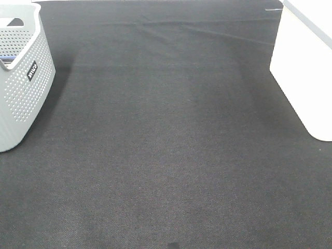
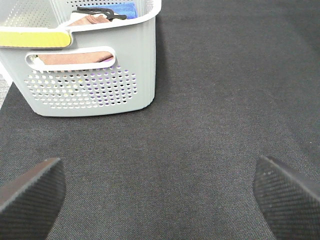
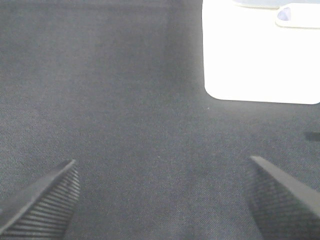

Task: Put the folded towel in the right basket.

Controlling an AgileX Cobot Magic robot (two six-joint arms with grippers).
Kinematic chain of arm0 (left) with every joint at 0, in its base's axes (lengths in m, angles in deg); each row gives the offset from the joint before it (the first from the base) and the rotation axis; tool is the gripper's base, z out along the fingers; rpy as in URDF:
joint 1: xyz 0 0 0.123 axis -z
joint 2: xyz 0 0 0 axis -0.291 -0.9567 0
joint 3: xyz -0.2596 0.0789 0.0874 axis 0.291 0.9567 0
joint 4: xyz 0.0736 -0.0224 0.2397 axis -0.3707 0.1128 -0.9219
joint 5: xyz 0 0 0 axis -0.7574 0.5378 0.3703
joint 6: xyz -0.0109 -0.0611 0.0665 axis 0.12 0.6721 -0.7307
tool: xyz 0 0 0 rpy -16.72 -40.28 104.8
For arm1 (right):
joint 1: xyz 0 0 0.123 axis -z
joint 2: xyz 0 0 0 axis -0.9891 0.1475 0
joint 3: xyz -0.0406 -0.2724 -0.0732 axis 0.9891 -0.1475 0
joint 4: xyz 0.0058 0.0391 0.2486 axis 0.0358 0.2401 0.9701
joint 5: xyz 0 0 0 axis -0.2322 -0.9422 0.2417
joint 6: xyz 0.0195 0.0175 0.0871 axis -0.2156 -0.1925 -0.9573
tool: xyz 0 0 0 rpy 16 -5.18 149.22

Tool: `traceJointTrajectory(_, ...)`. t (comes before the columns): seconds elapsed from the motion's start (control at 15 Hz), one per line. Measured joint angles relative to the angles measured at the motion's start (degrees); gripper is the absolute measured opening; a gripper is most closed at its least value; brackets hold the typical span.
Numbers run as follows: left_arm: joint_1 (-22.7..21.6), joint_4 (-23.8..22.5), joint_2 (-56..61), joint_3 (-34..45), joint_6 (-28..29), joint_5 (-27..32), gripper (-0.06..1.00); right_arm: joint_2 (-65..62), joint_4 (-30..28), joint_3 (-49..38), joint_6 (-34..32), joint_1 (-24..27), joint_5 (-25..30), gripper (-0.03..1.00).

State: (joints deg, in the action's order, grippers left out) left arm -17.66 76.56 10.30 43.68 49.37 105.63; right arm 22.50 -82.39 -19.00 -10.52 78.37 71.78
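Dark woven cloth [image 1: 171, 155] covers the work surface, fine-grained, with a few shallow creases at the far edge. Grey plastic basket [image 1: 23, 88] at the left edge, rounded corners, walls perforated with small round holes, a small dark label on one side. White basket [image 1: 306, 78] at the right edge, smooth walls, overexposed.

High view shows neither arm. Left wrist view shows the grey basket's cut-out handle and, inside, a pinkish folded towel [image 2: 75, 57], something blue and a black item behind it. Right wrist view shows the white basket's wall and part of a handle cut-out; its contents cannot be made out.

Left gripper [image 2: 160, 195]: ribbed black fingers spread wide, holding nothing, towel ahead in the basket, well apart. Right gripper [image 3: 162, 197]: likewise wide, holding nothing, over bare cloth.
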Motion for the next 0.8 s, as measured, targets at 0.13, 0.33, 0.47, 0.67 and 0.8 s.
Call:
traceJointTrajectory(0.13,0.00,0.00,0.00,0.00,0.00,0.00,0.97,-0.17,0.06,0.00,0.00,0.00,0.06,0.84)
traceJointTrajectory(0.33,0.00,0.00,0.00,0.00,0.00,0.00,0.97,-0.23,0.40,0.00,0.00,1.78,0.06,0.84)
traceJointTrajectory(0.47,0.00,0.00,0.00,0.00,0.00,0.00,0.97,-0.23,0.40,0.00,0.00,3.55,0.06,0.84)
traceJointTrajectory(0.67,0.00,0.00,0.00,0.00,0.00,0.00,0.97,-0.23,0.40,0.00,0.00,3.55,0.06,0.84)
traceJointTrajectory(0.8,0.00,0.00,0.00,0.00,0.00,0.00,0.97,-0.23,0.40,0.00,0.00,3.55,0.06,0.84)
